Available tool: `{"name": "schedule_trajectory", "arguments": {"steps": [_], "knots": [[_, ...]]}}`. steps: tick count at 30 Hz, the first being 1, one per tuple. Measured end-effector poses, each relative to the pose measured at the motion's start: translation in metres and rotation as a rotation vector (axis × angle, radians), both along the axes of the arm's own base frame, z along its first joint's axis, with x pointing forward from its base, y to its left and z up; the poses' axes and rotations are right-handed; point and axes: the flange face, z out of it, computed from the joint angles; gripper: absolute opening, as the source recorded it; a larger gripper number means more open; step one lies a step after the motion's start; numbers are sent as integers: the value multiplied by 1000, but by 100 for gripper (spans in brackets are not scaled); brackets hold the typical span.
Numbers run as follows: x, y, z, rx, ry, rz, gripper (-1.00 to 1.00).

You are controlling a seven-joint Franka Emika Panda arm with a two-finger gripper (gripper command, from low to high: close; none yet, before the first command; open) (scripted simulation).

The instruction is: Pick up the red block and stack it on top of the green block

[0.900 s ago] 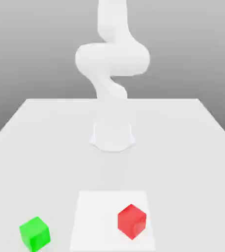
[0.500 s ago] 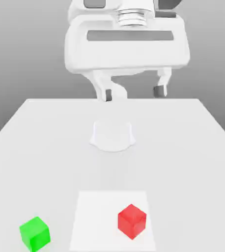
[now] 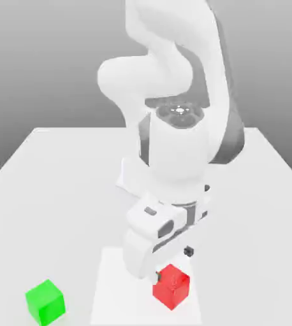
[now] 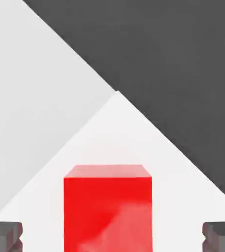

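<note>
The gripper (image 4: 112, 236) is held spread apart above the red block (image 3: 171, 286); the green block (image 3: 45, 301) is seen at its nine o'clock.

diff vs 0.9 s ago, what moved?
The arm swung forward and down: the gripper now hangs open just above the red block, one finger at each side, nothing held yet. The red block, green block and table have not moved.
</note>
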Motion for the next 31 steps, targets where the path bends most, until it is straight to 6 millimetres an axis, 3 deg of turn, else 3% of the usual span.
{"name": "schedule_trajectory", "arguments": {"steps": [1, 2, 8, 14, 16, 19, 22, 24, 26, 27, 31], "knots": [[-1, 0, -12, 0, 1, 0, 0], [-1, 0, -19, 0, 1, 0, -100], [-2, 0, -22, 0, 3, 0, -100], [-1, 0, 33, 1, 2, 0, -100], [11, -36, 46, 1, 5, -96, -100], [25, -108, 59, 1, 7, -281, -100], [27, -182, 70, 2, 5, -457, -100], [27, -220, 59, 3, 2, -547, -100], [26, -231, 35, 2, 1, -572, -100], [25, -233, 23, 2, 2, -577, 100], [25, -233, 23, 2, 2, -577, 100]]}}
